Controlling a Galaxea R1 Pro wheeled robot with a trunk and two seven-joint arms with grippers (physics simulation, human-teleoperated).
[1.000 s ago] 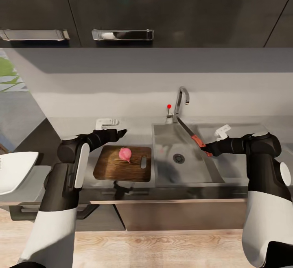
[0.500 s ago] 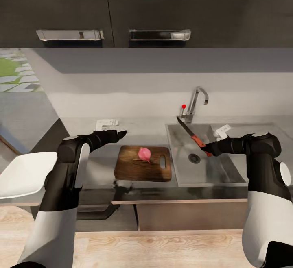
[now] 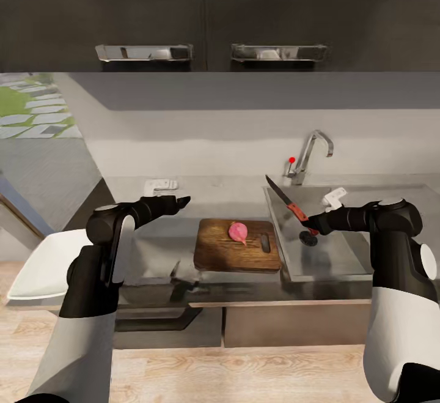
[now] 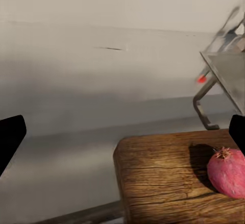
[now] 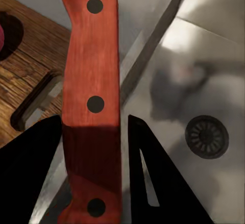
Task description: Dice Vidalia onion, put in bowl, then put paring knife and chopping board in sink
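Observation:
A pink onion lies on the brown wooden chopping board, which rests on the grey countertop just left of the steel sink. My right gripper hovers over the basin, shut on the paring knife's orange-red handle, its dark blade pointing up and back. The right wrist view shows that handle between the dark fingers, above the board's slot and the drain. Left of the board my left gripper stands open and empty. The white bowl sits at the counter's far left.
The chrome tap with its red knob rises behind the sink. Dark upper cabinets with metal handles hang overhead. Dark cabinets sit under the counter, with wooden floor in front. The left wrist view looks over the board and onion.
The whole picture has slid right, so the camera has moved left along the counter. Both arms keep the same pose, and the knife stays in my right gripper.

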